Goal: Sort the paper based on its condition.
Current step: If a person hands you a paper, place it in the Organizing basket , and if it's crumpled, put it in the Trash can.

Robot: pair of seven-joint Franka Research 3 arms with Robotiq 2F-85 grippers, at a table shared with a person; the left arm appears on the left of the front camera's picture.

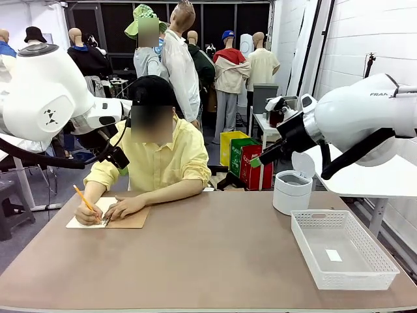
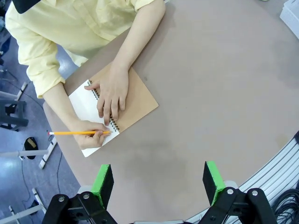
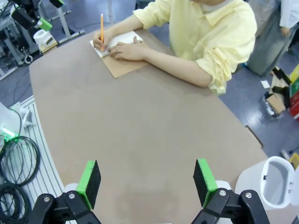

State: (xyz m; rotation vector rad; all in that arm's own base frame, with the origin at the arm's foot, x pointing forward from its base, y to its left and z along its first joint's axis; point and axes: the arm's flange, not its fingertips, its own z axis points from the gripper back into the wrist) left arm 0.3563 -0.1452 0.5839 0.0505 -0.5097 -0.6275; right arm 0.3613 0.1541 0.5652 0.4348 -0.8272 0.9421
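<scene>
A round-cornered brown table [image 1: 195, 261] spans the scene, and a person [image 1: 159, 160] in a yellow shirt sits at its far side, bent over it. The two white arms hang above the table, the left arm [image 1: 45, 85] near the person's shoulder and the right arm [image 1: 365, 111] over the other end. The left gripper [image 2: 158, 168] looks down on the table with its green pads spread wide and nothing between them. The right gripper [image 3: 145, 165] is likewise spread, empty, and well above the bare tabletop. On the robot's right side a white mesh basket [image 1: 304, 250] sits near the table's edge. Just beyond it stands a small white bin [image 1: 291, 192] with its lid [image 1: 303, 163] flipped up. In front of the person lies a spiral notebook [image 2: 138, 100], its brown cover folded open. The paper [image 2: 81, 105] in sight is the white page bound in that notebook, at the person's end of the table and well apart from the basket and bin. Whether any loose sheet lies beneath the hands I cannot tell. One hand [image 2: 112, 93] rests flat across the spiral, and the other hand [image 2: 91, 135] holds a yellow pencil [image 2: 74, 133] with its tip on the page. A tiny white tag [image 1: 333, 255] lies on the basket's floor.
</scene>
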